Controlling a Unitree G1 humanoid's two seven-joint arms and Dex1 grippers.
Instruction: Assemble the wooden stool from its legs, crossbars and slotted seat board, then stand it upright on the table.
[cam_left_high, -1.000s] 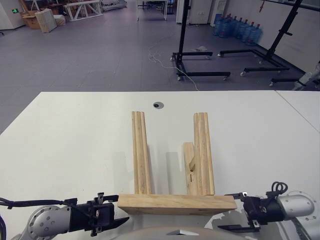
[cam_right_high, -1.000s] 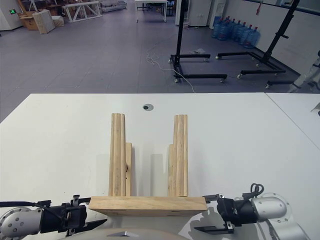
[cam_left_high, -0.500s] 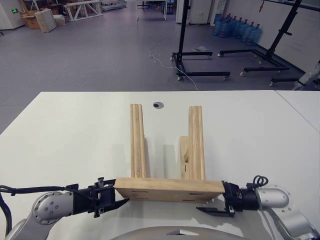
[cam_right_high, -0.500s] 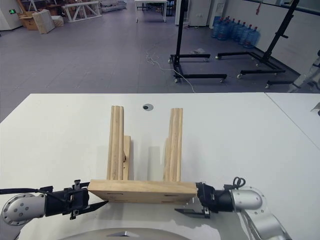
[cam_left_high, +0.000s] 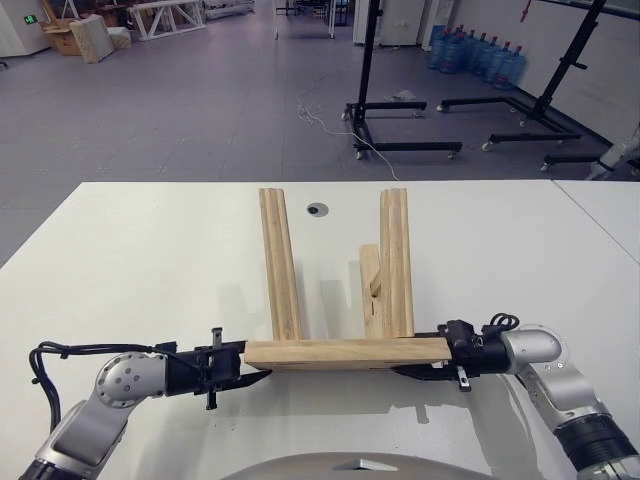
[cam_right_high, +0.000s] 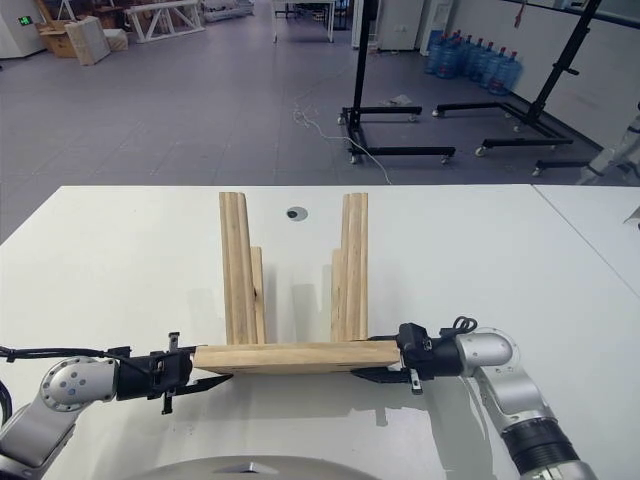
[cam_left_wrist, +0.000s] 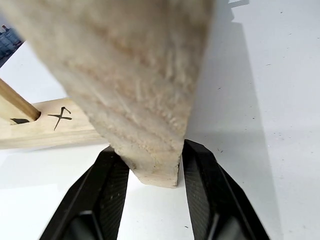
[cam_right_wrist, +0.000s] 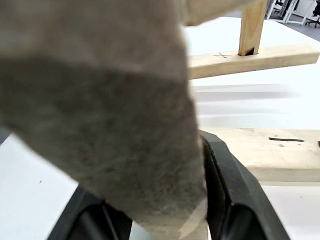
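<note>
We see the stool (cam_left_high: 340, 300) on the white table (cam_left_high: 120, 260), put together at least in part. Its seat board (cam_left_high: 345, 353) is the part nearest us and runs from side to side. Two upper legs point away from it toward the far edge of the table, the left leg (cam_left_high: 280, 265) and the right leg (cam_left_high: 396, 262). Another leg shows below the right leg, on its inner side, joined to it by a crossbar. We cannot tell whether the far ends of the legs touch the table or are raised off it.

The left gripper (cam_left_high: 245, 362) is clamped on the left end of the seat board. In the left wrist view its two black fingers (cam_left_wrist: 107, 190) press against opposite faces of the wood, and the end grain stands between them. The right gripper (cam_left_high: 432, 352) is clamped on the right end of the seat board in the same way. In the right wrist view one of its black fingers (cam_right_wrist: 227, 185) lies against the wood.

A small round hole (cam_left_high: 317, 209) in the table lies between the far ends of the two upper legs, nearer the left one. Beyond the table, black metal stands (cam_left_high: 400, 100) stand on a grey floor, with blue water bottles (cam_left_high: 480, 50) further back.
</note>
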